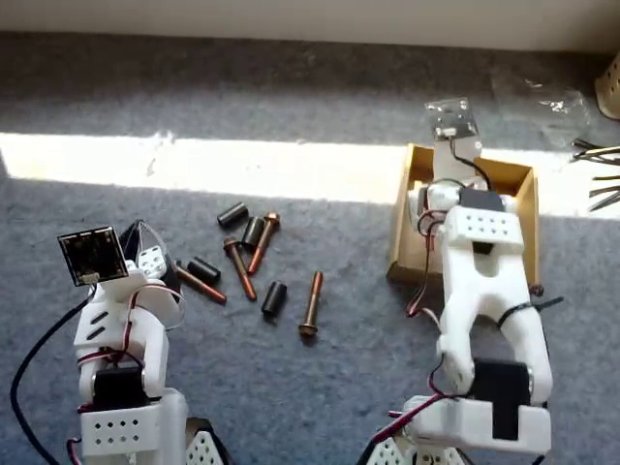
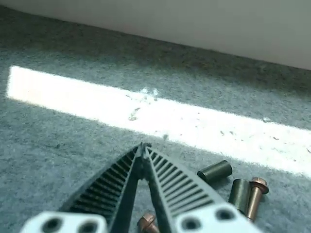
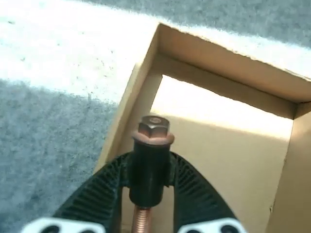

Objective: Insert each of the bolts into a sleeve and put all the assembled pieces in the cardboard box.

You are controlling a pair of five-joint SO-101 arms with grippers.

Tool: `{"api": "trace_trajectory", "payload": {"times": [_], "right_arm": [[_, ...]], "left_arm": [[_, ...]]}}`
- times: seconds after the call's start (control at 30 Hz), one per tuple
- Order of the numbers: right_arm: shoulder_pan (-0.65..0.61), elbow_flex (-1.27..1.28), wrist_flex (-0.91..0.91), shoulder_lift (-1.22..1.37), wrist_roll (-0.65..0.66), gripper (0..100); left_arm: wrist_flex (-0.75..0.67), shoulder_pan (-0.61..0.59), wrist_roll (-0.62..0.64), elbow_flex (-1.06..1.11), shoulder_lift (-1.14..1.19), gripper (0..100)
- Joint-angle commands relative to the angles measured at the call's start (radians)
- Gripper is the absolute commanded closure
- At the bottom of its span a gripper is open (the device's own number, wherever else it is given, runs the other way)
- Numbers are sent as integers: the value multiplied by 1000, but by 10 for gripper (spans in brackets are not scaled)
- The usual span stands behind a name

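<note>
Several copper bolts, such as one (image 1: 311, 303) lying apart, and several black sleeves, such as one (image 1: 274, 297), are scattered on the grey carpet at the centre. My right gripper (image 3: 150, 162) is shut on an assembled piece (image 3: 150, 160), a bolt pushed through a sleeve, held upright over the open cardboard box (image 3: 218, 63). In the high view this gripper (image 1: 453, 170) hangs above the box (image 1: 402, 223). My left gripper (image 2: 142, 148) is shut with nothing in it, low over the carpet left of the pile (image 1: 139, 242). A sleeve (image 2: 215, 171) and a bolt (image 2: 255, 194) lie just to the right of it.
Sunlight crosses the carpet as a bright band (image 1: 242, 165) behind the parts. A clear plastic bag (image 1: 542, 97) and some metal tools (image 1: 601, 174) lie at the far right. The wall's base (image 1: 291, 24) borders the far side.
</note>
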Motion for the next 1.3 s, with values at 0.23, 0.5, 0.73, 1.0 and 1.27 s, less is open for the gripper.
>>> {"api": "trace_trajectory", "payload": {"times": [0.23,0.5,0.73,1.0,1.27], "right_arm": [[41,-271,-2,311,-71,988],[38,-286,-1,355,-71,900],[38,-286,-1,354,-71,871],[38,-282,1,193,-71,871],[-25,-150,67,-90,-71,871]], "left_arm": [[3,-13,2,-5,-12,995],[3,-12,2,-4,-12,995],[3,-12,2,16,-12,995],[3,-12,2,18,-12,995],[3,-12,2,18,-12,995]]}}
